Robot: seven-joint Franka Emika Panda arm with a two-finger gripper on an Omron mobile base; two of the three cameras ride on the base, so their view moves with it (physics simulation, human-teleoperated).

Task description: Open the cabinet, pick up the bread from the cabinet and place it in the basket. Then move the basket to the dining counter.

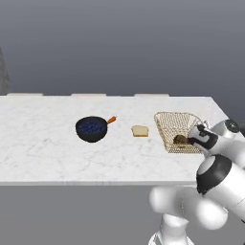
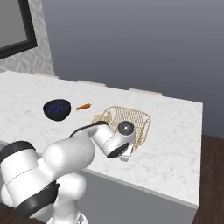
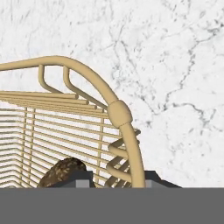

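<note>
The gold wire basket (image 1: 176, 123) (image 2: 131, 117) rests near the right end of the white marble dining counter (image 1: 43, 153) (image 2: 179, 144). Inside it, against the near wall, lies the dark brown bread roll (image 1: 180, 139) (image 3: 61, 171). My gripper (image 1: 192, 141) (image 3: 119, 180) reaches the basket's near right corner from the front. In the hand view the thick rim (image 3: 119, 113) and its wire loops run down between my two fingertips, which straddle them, still open. The cabinet is out of view.
A dark bowl of blue berries (image 1: 91, 129) (image 2: 57, 109) sits left of the basket, with a small carrot (image 1: 111, 119) (image 2: 83, 106) beside it. A pale bread slice (image 1: 140, 130) lies between bowl and basket. The counter's right edge (image 1: 217, 107) runs close to the basket.
</note>
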